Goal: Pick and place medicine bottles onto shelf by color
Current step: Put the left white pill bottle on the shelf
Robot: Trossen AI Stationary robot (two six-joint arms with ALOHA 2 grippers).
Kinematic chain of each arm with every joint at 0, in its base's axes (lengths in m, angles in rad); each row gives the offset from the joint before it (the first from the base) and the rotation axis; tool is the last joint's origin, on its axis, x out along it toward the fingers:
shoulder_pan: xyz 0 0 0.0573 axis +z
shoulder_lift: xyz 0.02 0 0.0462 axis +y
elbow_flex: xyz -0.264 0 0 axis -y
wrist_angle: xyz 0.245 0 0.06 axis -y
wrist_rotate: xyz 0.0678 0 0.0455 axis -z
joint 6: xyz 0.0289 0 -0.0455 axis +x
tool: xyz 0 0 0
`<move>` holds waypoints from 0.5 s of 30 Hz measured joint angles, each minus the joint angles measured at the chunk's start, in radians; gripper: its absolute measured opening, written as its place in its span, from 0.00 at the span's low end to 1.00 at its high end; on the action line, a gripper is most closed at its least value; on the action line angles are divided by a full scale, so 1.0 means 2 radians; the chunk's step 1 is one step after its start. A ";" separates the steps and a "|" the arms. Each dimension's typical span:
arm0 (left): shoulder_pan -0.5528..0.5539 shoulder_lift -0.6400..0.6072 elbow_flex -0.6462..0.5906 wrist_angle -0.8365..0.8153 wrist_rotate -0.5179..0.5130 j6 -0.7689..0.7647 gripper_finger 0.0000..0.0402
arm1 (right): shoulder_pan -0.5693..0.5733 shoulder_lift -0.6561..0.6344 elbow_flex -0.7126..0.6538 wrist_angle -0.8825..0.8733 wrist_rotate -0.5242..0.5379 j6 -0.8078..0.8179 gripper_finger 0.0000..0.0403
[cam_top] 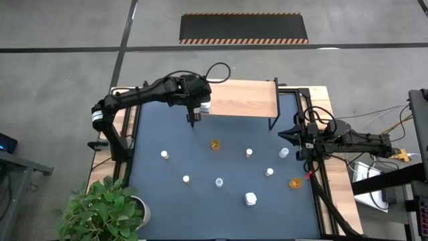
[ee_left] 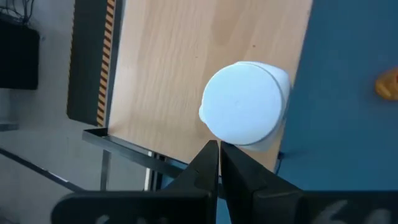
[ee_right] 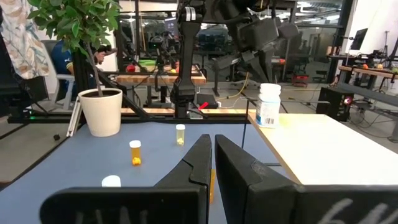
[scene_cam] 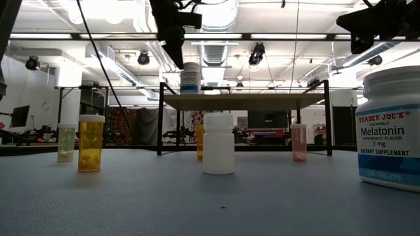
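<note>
A white-capped medicine bottle [cam_top: 205,105] stands upright on the light-wood shelf [cam_top: 244,98], at the corner nearest the left arm and close to the board's front edge, while the left gripper [cam_top: 194,121] hangs just off that edge over the dark blue mat [cam_top: 200,161], its fingers pressed together and empty. In the left wrist view the bottle's round cap [ee_left: 242,102] sits just beyond the clenched fingertips, apart from them. The right gripper [cam_top: 292,135] waits at the mat's right edge, jaws likewise clenched on nothing. The overhead camera counts one bottle on the shelf and nine on the mat: two amber ones [cam_top: 215,144] and seven white or pale ones, among them a larger white bottle [cam_top: 251,198] near the front. The table-level camera shows what the overhead cannot: the shelf bottle's blue-and-white label [scene_cam: 190,78], the shelf's thin black legs [scene_cam: 160,124], and printing on a large white bottle [scene_cam: 392,128] reading "Melatonin". The right wrist view adds a potted plant [ee_right: 99,106] in a white pot on the mat's corner; only that view and the overhead show it.
</note>
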State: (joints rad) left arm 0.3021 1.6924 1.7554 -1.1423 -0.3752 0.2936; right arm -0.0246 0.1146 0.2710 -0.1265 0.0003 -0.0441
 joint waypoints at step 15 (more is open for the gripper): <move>-0.017 -0.006 0.031 0.001 -0.053 0.000 0.00 | 0.000 0.000 0.000 0.000 0.000 0.000 0.03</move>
State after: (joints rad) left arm 0.2675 1.6810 1.8173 -1.1406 -0.4809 0.2932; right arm -0.0246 0.1146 0.2710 -0.1267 0.0002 -0.0441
